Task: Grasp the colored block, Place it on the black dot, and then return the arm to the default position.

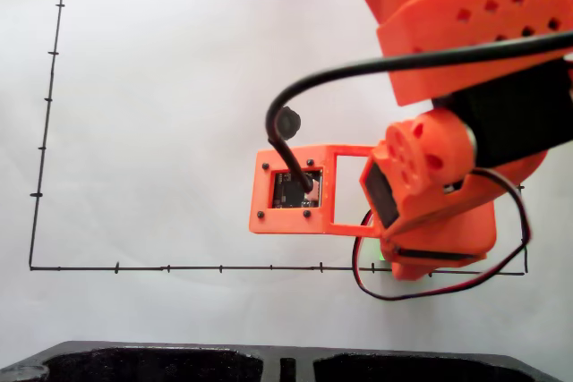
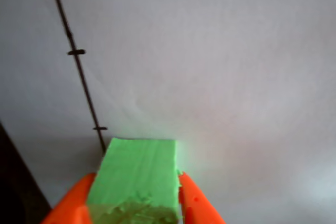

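Wrist view: green block (image 2: pixel 137 179) low in the middle, sitting between two orange fingers (image 2: pixel 197 203). One finger on each side, both touching the block. Gripper (image 2: pixel 134 208) clamped on the block. Top of the block smooth and bright, near edge rough and bumpy. Under it, white paper (image 2: pixel 226 66). A thin black line (image 2: pixel 79 72) with small tick marks running down the left side to the block's far left corner. A dark strip at the far left edge.

Fixed view: looking down on the orange arm (image 1: pixel 448 60), coming in from the top right. A square camera plate (image 1: pixel 297 189) on its left side, with a black cable (image 1: pixel 376 64) looping over into it. A red and black wire (image 1: pixel 430 288) hanging under the wrist. A tiny bit of green (image 1: pixel 380 258) peeking out under the arm, right by the bottom black line (image 1: pixel 179 267) of the drawn box. Gripper itself hidden under the arm here. A black tray (image 1: pixel 269 360) along the bottom edge.
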